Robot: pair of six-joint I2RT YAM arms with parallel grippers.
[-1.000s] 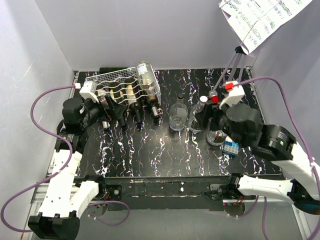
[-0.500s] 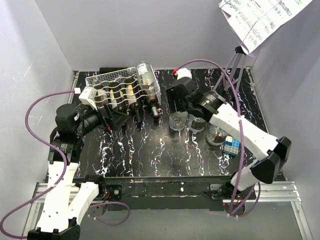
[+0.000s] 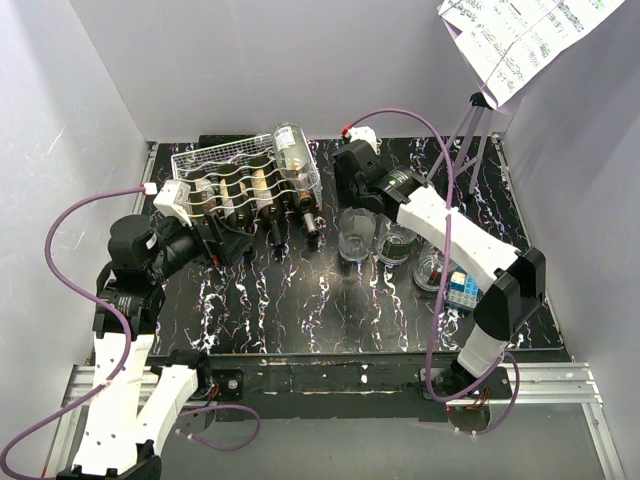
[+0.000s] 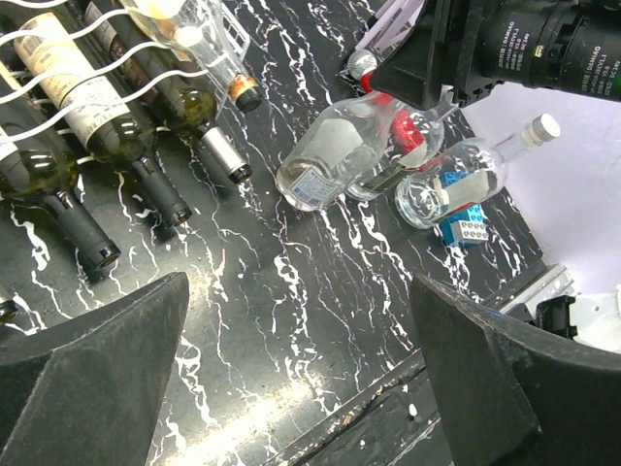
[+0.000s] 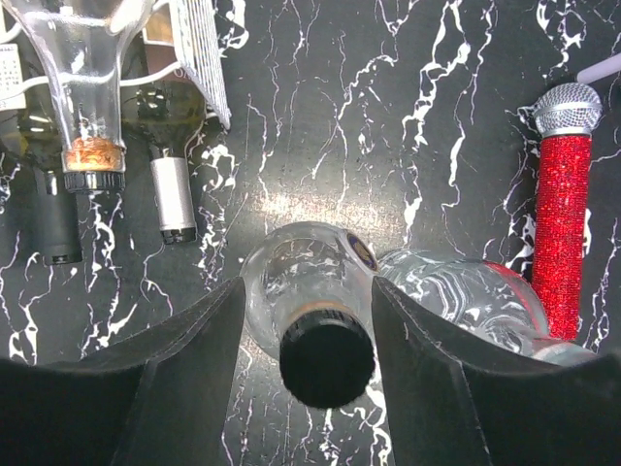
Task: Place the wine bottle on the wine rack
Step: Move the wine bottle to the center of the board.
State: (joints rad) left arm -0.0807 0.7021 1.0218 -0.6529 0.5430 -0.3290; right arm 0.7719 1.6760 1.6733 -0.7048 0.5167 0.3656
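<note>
right fingers [image 5: 184, 388]: spread, one on each side of the black cap of the wine bottle [image 5: 310, 282]. a sliver of gap shows on one side, so they are not clenched on it.

wine bottle: clear glass, upright on the counter [image 3: 300, 300], to the right of the wine rack [image 3: 245, 170] and apart from it; not on the rack.

left fingers [image 4: 87, 369]: released, spread wide, nothing between them, hanging over the counter just in front of the rack.

wine rack: white wire, at the back left of the counter. several dark bottles [image 4: 39, 170] lie in its wavy cradles, necks toward the near edge. one clear bottle [image 3: 290, 150] lies on top at its right end.

around the wine bottle: a second clear bottle [image 4: 456, 184] with a white cap just beside it, a red glitter microphone [image 5: 563, 194], a blue toy block [image 3: 462, 290].

counter: black with white marble veining and patches of glare; a metal rail [image 3: 330, 382] runs along the near edge.

room: plain pale walls [image 3: 250, 70] on three sides. a printed sheet [image 3: 520, 35] hangs at the upper right. purple cables [image 3: 65, 230] loop from both arms.
</note>
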